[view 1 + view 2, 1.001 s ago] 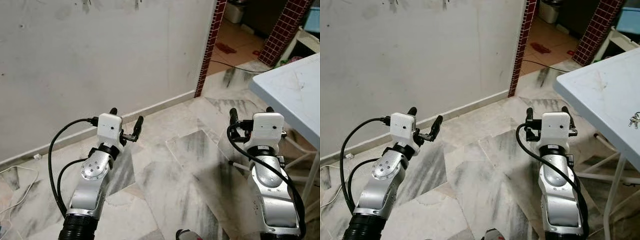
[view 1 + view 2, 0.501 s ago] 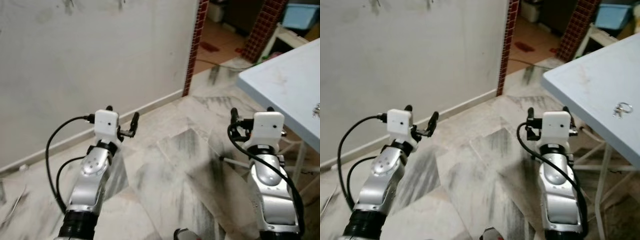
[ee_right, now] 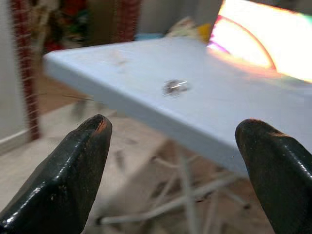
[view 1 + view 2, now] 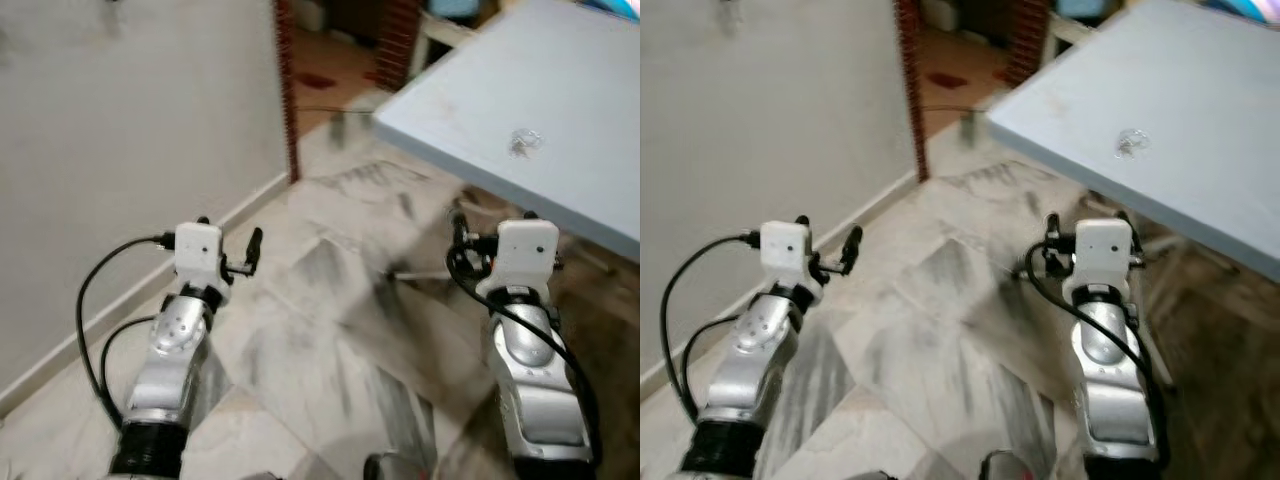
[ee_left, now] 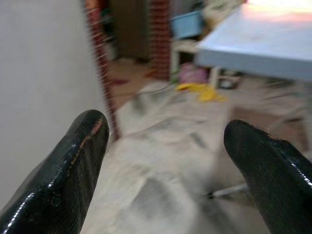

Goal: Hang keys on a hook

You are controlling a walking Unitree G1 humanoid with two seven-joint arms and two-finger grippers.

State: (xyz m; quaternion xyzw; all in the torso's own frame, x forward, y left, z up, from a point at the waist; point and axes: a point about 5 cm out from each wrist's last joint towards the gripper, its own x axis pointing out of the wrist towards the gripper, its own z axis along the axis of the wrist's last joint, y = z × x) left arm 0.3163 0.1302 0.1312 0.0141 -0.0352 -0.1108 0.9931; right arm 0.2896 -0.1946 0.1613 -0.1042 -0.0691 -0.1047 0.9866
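Note:
A small silvery bunch of keys (image 4: 523, 142) lies on the pale blue table (image 4: 590, 120) at the upper right; the right wrist view shows the keys (image 3: 174, 87) ahead, between the fingers. My right gripper (image 4: 490, 215) is held out over the floor just in front of the table's near edge, open and empty. My left gripper (image 4: 228, 236) is raised on the left near the white wall, also open and empty. The picture is blurred.
A white wall (image 4: 120, 140) runs along the left, ending at a red brick pillar (image 4: 285, 60) beside a doorway. Marble floor tiles (image 4: 340, 330) lie between the arms. White table legs (image 4: 420, 272) show under the table.
The whole picture has shifted left as the camera turned right: the table and the keys now sit closer and more central. Both arms keep the same raised pose, fingers still open.

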